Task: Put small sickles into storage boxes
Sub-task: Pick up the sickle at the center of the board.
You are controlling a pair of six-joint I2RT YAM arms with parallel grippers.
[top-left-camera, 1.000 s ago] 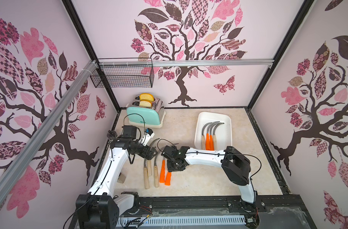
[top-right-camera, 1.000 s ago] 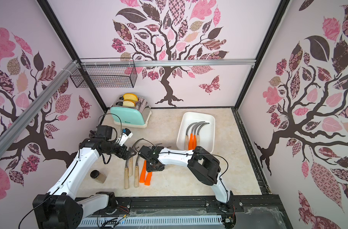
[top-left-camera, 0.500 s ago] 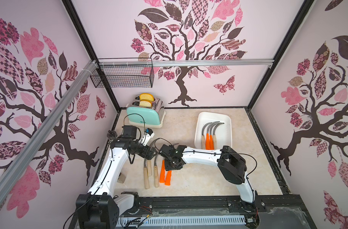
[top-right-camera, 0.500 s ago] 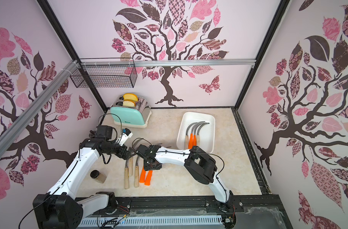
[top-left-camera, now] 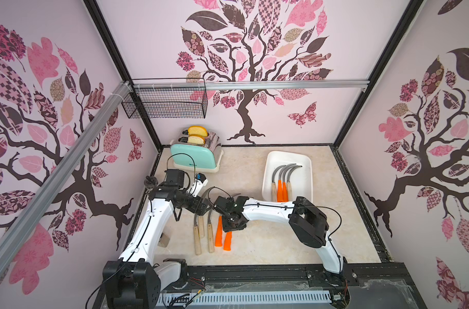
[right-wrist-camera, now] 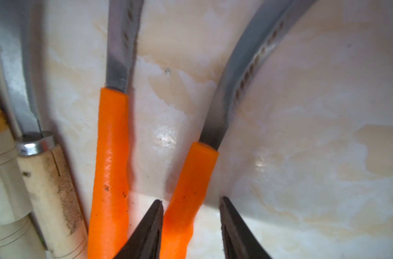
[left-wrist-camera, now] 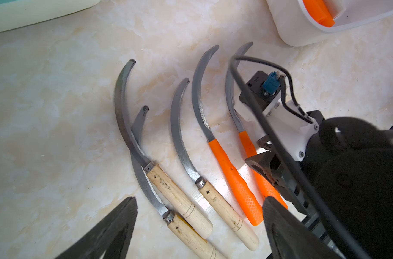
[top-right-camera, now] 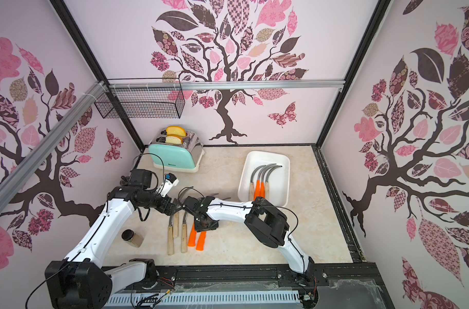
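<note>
Marble-look tabletop (top-left-camera: 268, 248): five loose small sickles (left-wrist-camera: 215, 201), three wooden-handled, two orange. White storage tray (top-left-camera: 304, 182) at far right: four more, two of each. Toaster (top-left-camera: 193, 160) lettering illegible. Left gripper (left-wrist-camera: 200, 201) jaws wide apart, empty; right gripper (right-wrist-camera: 191, 200) jaws parted astride one orange handle (right-wrist-camera: 191, 175), not clamped.

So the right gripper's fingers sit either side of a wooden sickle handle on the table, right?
Not wooden. The right wrist view shows the right gripper with its fingers either side of an orange sickle handle on the table; the wooden handles lie apart.
</note>
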